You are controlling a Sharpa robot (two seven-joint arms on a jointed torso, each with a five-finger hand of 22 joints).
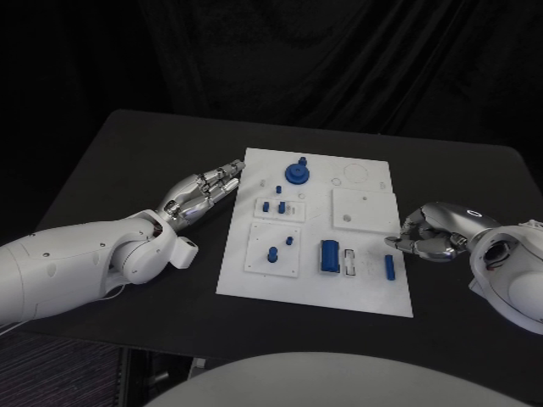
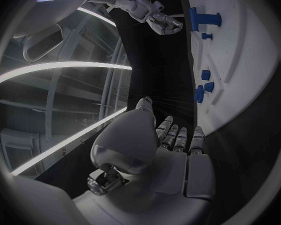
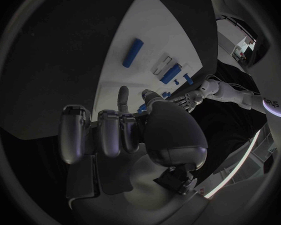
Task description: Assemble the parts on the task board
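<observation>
Both hands hover empty on either side of the task board (image 1: 360, 292).

On my left, the left hand (image 1: 204, 193) hovers above the black tabletop (image 1: 125, 161) just beside the board's left edge, fingers stretched out and holding nothing. The blue parts sit on the board between the hands: a round piece (image 1: 297, 174) at the far end, small pegs (image 1: 273, 206) mid-board, a block (image 1: 330, 255) and a bar (image 1: 389, 266) nearer. On my right, the right hand (image 1: 433, 236) hovers by the board's right edge, fingers curled in on nothing.

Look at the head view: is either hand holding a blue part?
No: the left hand and right hand hover beside the board, both holding nothing.
</observation>
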